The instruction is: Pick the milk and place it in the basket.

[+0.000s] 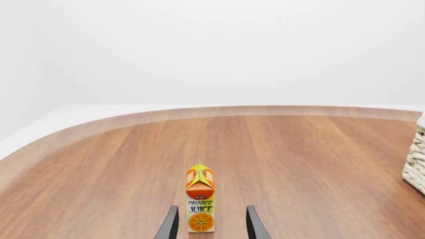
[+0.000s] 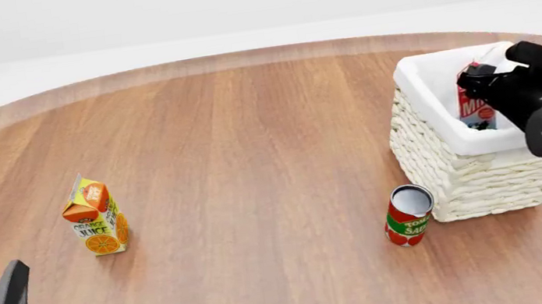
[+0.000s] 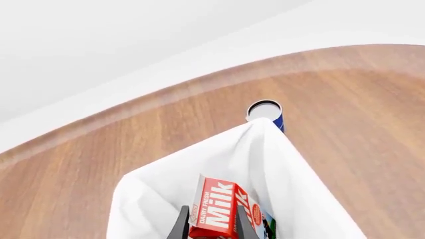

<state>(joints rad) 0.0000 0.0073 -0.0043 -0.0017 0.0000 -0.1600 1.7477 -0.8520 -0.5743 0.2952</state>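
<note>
Milk [image 3: 222,211], red carton with white lettering, tilts inside basket [image 2: 427,139]

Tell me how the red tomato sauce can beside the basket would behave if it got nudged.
The tomato sauce can stands upright, but a nudge could tip it. Being round, it would likely roll across the smooth wooden table. Its rigid-looking metal walls probably would not dent, and it sits close beside the basket.
</note>
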